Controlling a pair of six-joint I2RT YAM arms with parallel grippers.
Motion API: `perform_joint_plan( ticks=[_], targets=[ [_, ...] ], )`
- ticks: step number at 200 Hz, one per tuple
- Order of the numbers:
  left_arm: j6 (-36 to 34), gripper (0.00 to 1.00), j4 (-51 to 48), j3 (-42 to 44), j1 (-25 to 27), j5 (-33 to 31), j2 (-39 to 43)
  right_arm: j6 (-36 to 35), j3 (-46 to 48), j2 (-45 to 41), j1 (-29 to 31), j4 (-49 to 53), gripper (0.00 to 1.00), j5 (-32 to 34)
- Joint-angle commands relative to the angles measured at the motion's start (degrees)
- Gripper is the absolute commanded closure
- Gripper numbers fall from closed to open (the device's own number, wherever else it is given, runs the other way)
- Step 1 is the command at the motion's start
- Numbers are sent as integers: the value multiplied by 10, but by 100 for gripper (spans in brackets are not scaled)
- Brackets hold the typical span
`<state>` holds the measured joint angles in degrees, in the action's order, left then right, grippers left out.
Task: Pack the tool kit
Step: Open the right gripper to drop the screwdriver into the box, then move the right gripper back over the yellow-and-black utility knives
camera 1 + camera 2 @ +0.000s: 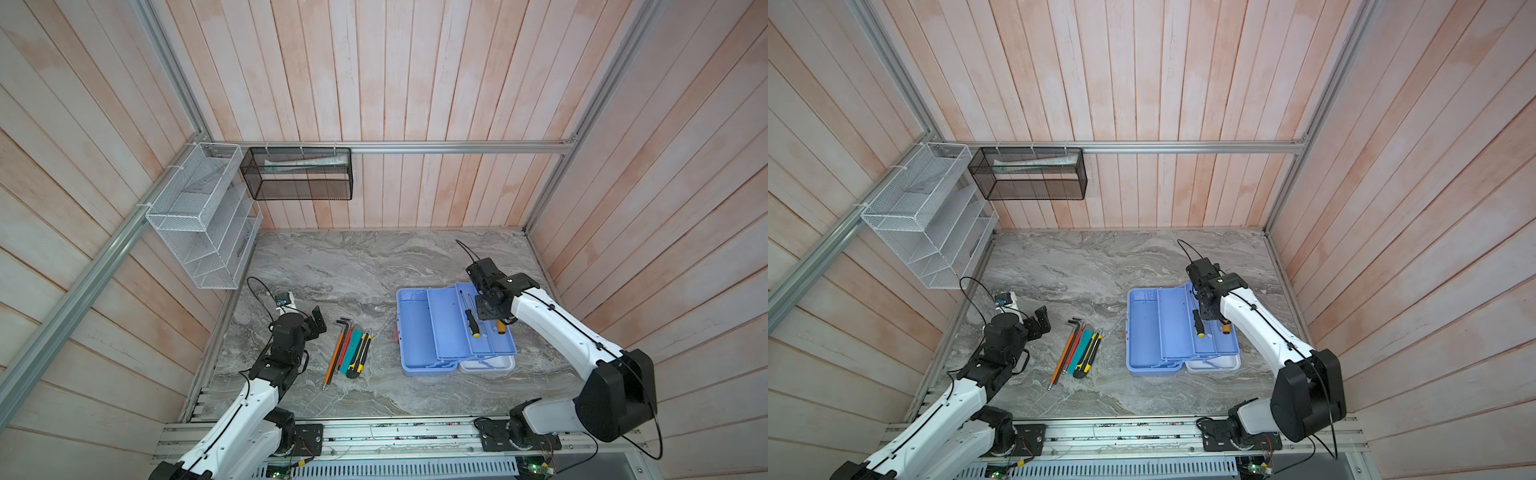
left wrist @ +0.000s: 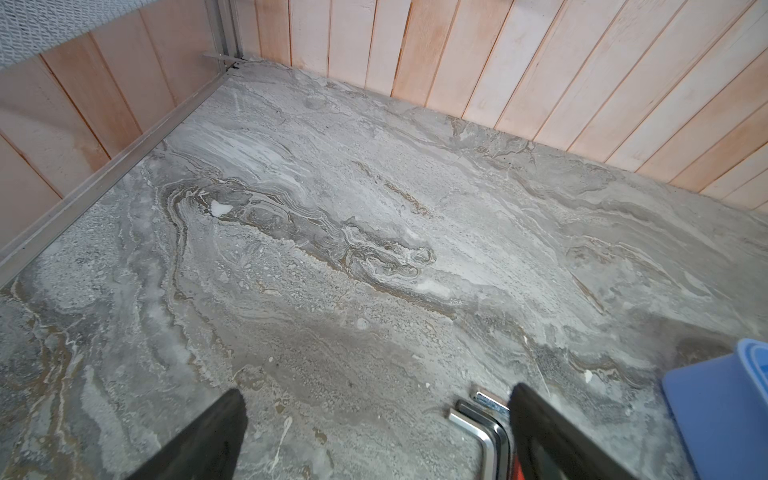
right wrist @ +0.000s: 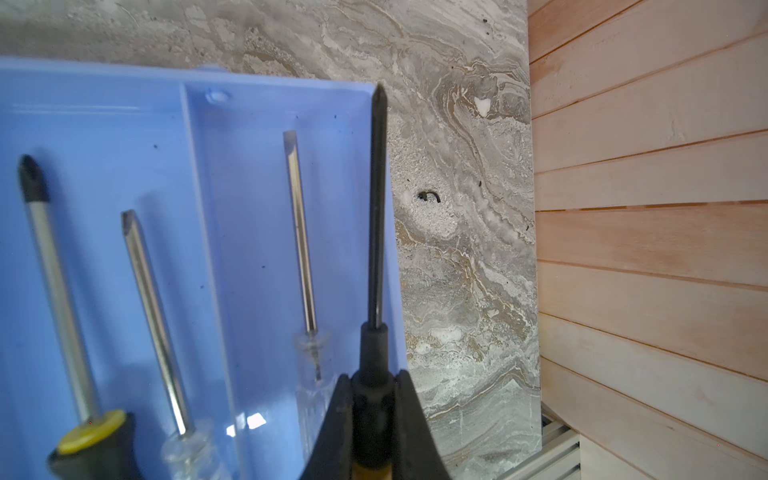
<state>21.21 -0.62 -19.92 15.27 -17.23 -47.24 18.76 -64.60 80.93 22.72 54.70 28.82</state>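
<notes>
The tool kit lies open on the marble table, with its light blue base [image 1: 415,336] beside its raised tray [image 1: 449,324] and the white lid [image 1: 488,365] showing at the front. Several screwdrivers lie in the tray, among them a black-and-yellow one [image 3: 54,270]. My right gripper [image 3: 374,399] is shut on a black-shafted screwdriver [image 3: 377,208] over the tray's outer edge. My left gripper [image 2: 374,415] stands open just left of a row of tools: hex keys [image 2: 482,432], an orange stick [image 1: 334,353], a teal tool [image 1: 351,349] and a yellow-black knife [image 1: 360,353].
A white mesh basket [image 1: 199,224] hangs on the left wall and a black mesh basket [image 1: 299,172] on the back wall. Wooden walls close three sides. An aluminium rail [image 1: 395,434] carrying both arm bases runs along the front.
</notes>
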Motion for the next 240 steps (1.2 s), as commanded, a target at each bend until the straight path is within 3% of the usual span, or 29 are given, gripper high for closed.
perform_joint_plan(
  ticks=[1,24,42,81,111,133,167,240],
  targets=[
    [4,0,3,-11,-3,-9,0,-8,-8,12,-2,3,94,14],
    [4,0,3,-10,-3,-9,0,-8,-14,18,-2,8,69,10],
    [4,0,4,-10,-3,-9,1,-7,-24,25,-2,15,63,6],
    [4,0,3,-10,-3,-9,2,21,-108,42,13,78,61,14],
    [4,0,3,-10,-3,-9,2,58,-188,47,93,87,59,8],
    [4,0,3,-10,-3,-9,1,82,-202,46,163,7,58,-51],
    [2,0,5,-10,-3,-7,1,116,-148,55,262,-174,57,-146],
    [1,0,6,-6,-3,-8,11,214,-117,144,397,-297,54,-141]
  ],
)
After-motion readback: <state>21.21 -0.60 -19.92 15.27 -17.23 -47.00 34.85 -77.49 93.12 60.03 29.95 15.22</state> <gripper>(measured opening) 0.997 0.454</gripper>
